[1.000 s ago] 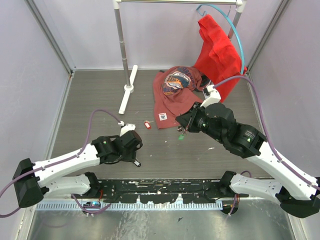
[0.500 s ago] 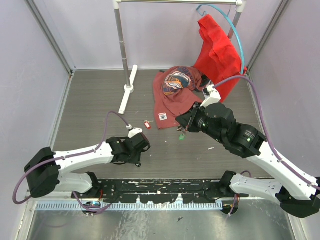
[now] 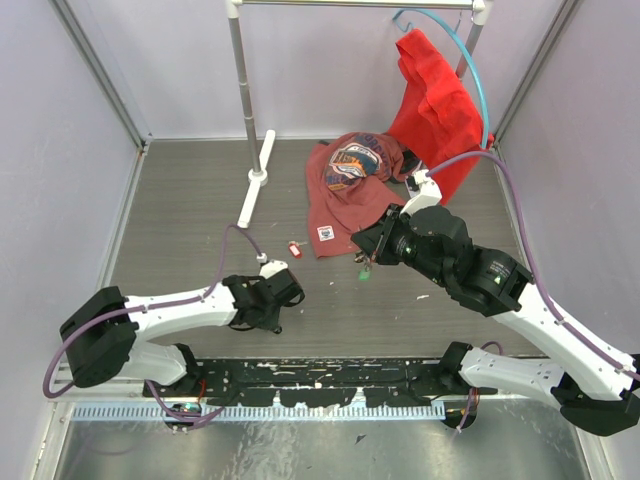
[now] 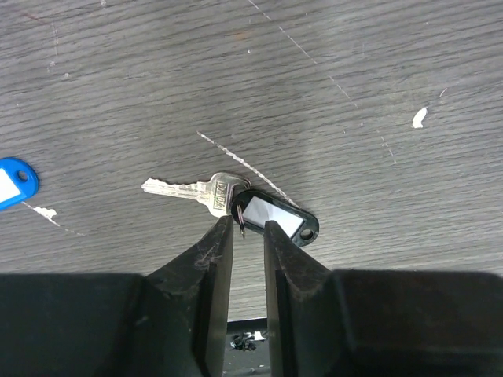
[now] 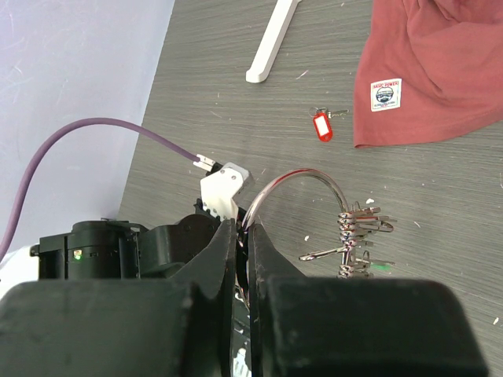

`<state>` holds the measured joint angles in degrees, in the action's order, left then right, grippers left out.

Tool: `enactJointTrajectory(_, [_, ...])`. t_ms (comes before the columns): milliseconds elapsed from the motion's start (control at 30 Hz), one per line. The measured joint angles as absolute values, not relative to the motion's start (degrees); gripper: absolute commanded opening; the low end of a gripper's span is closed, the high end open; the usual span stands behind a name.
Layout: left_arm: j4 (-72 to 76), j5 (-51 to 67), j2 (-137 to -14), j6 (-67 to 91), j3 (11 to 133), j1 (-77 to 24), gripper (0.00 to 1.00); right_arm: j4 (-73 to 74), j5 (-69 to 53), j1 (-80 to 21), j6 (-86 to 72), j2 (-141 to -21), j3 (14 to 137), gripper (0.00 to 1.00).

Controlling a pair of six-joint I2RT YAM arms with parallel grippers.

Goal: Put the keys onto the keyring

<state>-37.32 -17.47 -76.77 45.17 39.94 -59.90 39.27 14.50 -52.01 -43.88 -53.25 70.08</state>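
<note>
A silver key (image 4: 187,188) with a black-and-white tag (image 4: 271,217) lies flat on the grey table. My left gripper (image 4: 247,226) is just above it, its jaws a narrow gap apart and straddling the key's small ring. In the top view my left gripper (image 3: 274,322) hides this key. My right gripper (image 5: 244,228) is shut on the keyring (image 5: 302,176), a silver wire loop held above the table with several keys (image 5: 357,232) and a green tag (image 5: 380,267) hanging from it. In the top view the green tag (image 3: 362,272) hangs below my right gripper (image 3: 366,256).
A key with a red tag (image 3: 295,249) lies near a crumpled red shirt (image 3: 350,185). A blue tag (image 4: 11,181) lies left of the left gripper. A clothes rack's white foot (image 3: 256,178) and a hanging red garment (image 3: 435,100) stand at the back.
My left arm has lowered towards the table, bringing its gripper down over the black-and-white key. The right arm and keyring have not moved.
</note>
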Motion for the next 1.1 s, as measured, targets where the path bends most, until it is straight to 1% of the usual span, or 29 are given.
enactJointTrajectory(133, [-37.15, -17.5, -77.06, 45.1, 39.94, -59.9, 0.27, 39.29, 14.5, -52.01, -43.88, -53.25, 70.08, 0.0])
enactJointTrajectory(433, [-37.12, -17.93, -77.23, 45.01, 39.42, -59.9, 0.2, 39.29, 14.5, -52.01, -43.9, -53.25, 70.08, 0.0])
enactJointTrajectory(533, [-37.1, -18.02, -77.52, 45.04, 39.38, -59.94, 0.15, 39.29, 14.5, -52.01, -43.88, -53.23, 70.08, 0.0])
enactJointTrajectory(667, [-37.15, -18.57, -77.52, 44.88, 39.38, -59.94, 0.0, 39.29, 14.5, -52.01, -43.88, -52.99, 70.08, 0.0])
enactJointTrajectory(867, [-37.95, -19.59, -76.44, 43.48, 39.42, -59.94, 0.0, 39.29, 14.5, -52.01, -43.72, -52.58, 70.08, 0.0])
enactJointTrajectory(1000, [-39.83, -20.1, -68.71, 40.56, 40.62, -60.05, 0.0, 39.29, 14.35, -52.01, -42.02, -52.49, 70.08, 0.0])
enactJointTrajectory(1100, [-40.36, -19.84, -61.93, 36.62, 44.21, -60.05, 0.0, 39.07, 12.64, -52.01, -38.74, -52.53, 70.08, 0.0])
